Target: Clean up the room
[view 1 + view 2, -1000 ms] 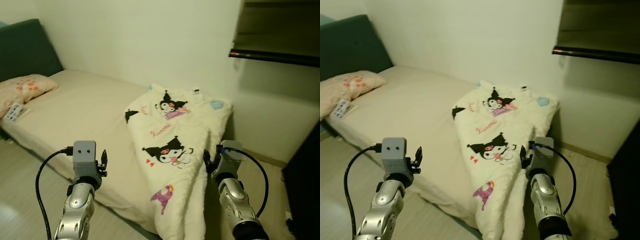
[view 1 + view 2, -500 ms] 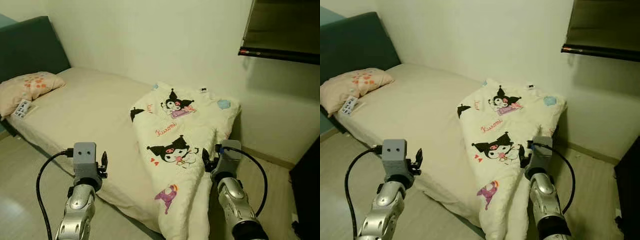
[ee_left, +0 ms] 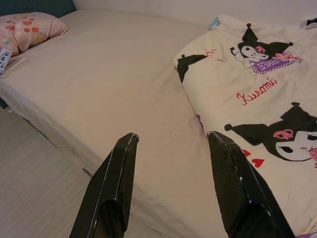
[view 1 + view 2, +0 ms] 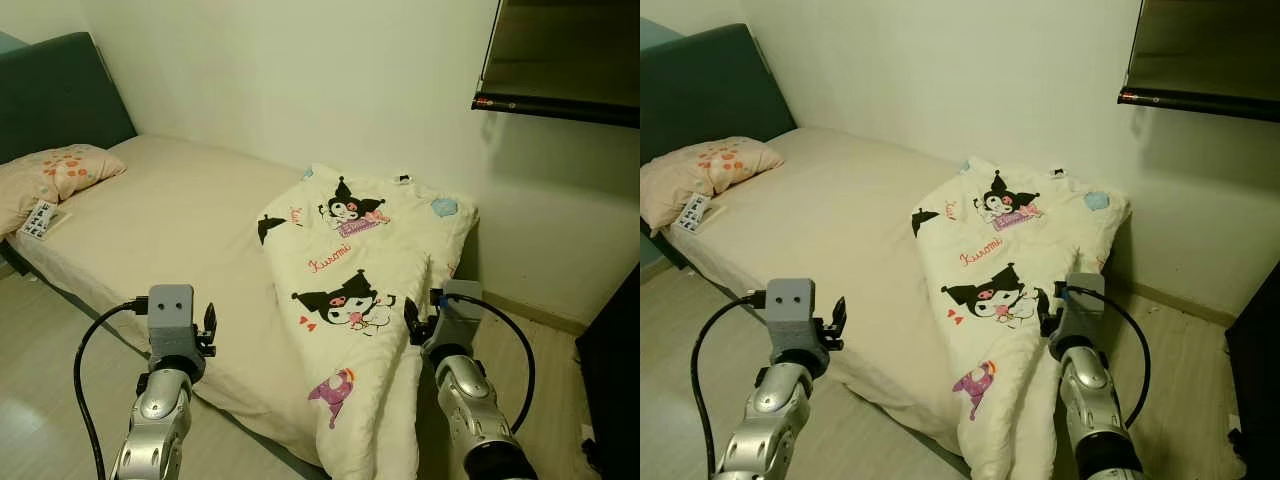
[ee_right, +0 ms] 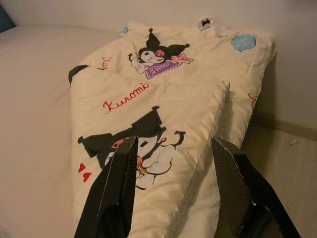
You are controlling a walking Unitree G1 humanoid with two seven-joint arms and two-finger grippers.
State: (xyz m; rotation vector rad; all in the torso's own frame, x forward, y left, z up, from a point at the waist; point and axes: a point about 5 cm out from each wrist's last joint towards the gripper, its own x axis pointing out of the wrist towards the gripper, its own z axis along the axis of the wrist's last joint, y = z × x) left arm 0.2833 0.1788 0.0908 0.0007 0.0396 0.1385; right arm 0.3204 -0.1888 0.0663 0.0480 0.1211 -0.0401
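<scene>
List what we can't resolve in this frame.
- Small flat item beside the pillow: too small in the eye views, cut by the edge in the left wrist view.
- Quilt's lower end: cut by the bottom edge.
- Dark furniture at right: cut off, in shadow.
- Tag on the quilt: print too small.

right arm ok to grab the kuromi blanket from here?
Probably yes. The right gripper is open, held in the air short of the blanket where it drapes off the bed edge, and nothing sits between them.
</scene>
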